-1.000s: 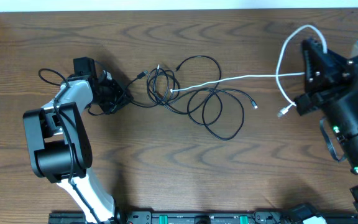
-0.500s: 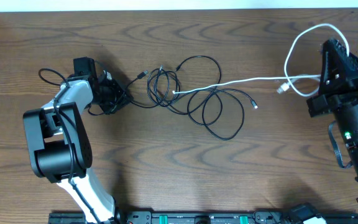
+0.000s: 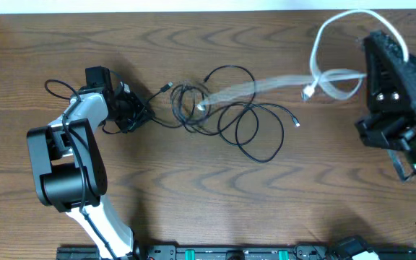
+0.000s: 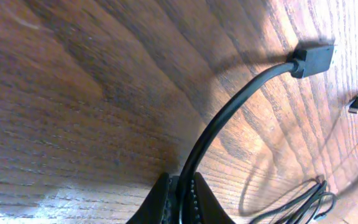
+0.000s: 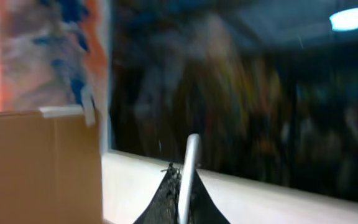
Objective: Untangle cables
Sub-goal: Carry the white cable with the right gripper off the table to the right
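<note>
Your right tool [image 5: 182,179] is clamped on the white cable [image 5: 190,155], which is raised to the right of the black cable [image 4: 219,115] tangle on the worktop [image 3: 193,188]. Your left tool [image 4: 179,193] pinches the black cable at the tangle's left. The step appears to be drawing white free; next, pull rightward until it clears the loops.

Brown wood-grain table [image 3: 193,195]; black cable [image 4: 229,102]; white cable [image 5: 191,162]; black fingers [image 4: 157,202]; left arm [image 3: 85,112] white, black.
</note>
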